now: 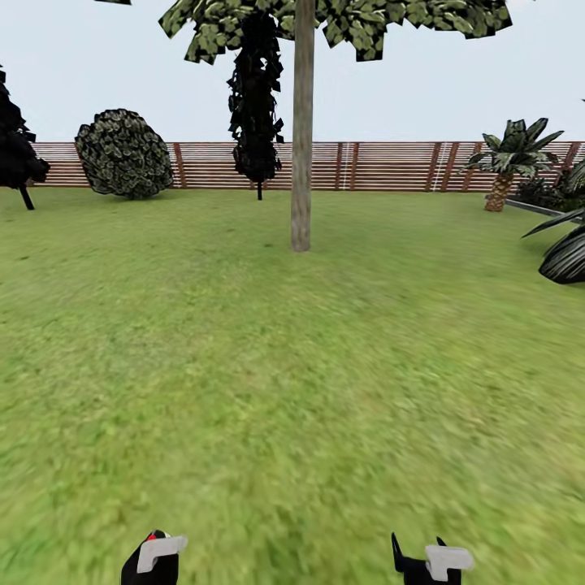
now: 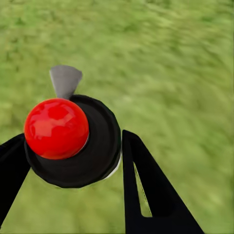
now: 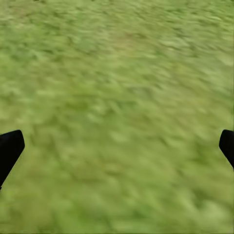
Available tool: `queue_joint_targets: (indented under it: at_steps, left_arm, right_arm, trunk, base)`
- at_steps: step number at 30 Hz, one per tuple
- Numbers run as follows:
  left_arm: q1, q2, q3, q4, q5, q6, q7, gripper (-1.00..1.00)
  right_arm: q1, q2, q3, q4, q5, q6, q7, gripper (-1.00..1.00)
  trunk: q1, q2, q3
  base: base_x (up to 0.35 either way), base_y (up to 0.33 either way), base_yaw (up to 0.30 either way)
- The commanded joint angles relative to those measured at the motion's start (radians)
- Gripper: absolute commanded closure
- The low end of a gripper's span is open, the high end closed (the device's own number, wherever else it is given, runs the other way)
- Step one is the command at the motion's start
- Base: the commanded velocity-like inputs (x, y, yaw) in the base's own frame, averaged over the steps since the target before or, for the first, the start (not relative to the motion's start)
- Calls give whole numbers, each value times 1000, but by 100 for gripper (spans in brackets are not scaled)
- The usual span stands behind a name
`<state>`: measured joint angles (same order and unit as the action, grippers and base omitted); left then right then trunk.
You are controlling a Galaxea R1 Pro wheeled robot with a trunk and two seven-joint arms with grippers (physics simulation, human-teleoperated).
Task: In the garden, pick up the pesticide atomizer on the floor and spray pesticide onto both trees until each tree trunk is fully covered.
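— While both arms sit low at the near edge of the head view, where's the tree?
— Straight ahead across the lawn (image 1: 292, 366); its pale tree trunk (image 1: 301, 130) stands well apart from both, before the fence (image 1: 390, 166).
— And the atomizer?
— From the left wrist, the left gripper (image 2: 68, 168) is clamped around the pesticide atomizer (image 2: 73, 141), red knob up, grey nozzle forward.
— Right wrist?
— The right gripper (image 3: 117, 146) is spread wide over grass, holding nothing.

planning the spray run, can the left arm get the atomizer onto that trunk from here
Probably not yet. The left tool holds the atomizer, but the trunk stands far off across open lawn. Nothing blocks the way; the robot likely must drive closer.
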<state>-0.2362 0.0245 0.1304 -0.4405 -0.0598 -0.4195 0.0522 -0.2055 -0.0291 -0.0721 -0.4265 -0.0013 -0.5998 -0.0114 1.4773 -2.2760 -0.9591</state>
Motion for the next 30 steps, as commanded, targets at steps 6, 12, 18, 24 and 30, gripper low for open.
queue_joint_targets:
  at_steps: [6,12,18,24,30]
  left_arm:
    - [0,0,0,0,0,0,0,100]
    - [0,0,0,0,0,0,0,100]
    - [0,0,0,0,0,0,0,100]
    - [0,0,0,0,0,0,0,100]
    - [0,0,0,0,0,0,0,100]
  right_arm:
    - [0,0,0,0,0,0,0,-100]
    - [0,0,0,0,0,0,0,-100]
    - [0,0,0,0,1,0,1,-100]
    - [0,0,0,-1,0,0,1,-100]
    - [0,0,0,0,0,0,1,-100]
  trunk:
    - [0,0,0]
    - [0,0,0]
    - [0,0,0]
    - [0,0,0]
    - [0,0,0]
  base:
    - [339,0,0]
    - [339,0,0]
    - [339,0,0]
    - [339,0,0]
    - [339,0,0]
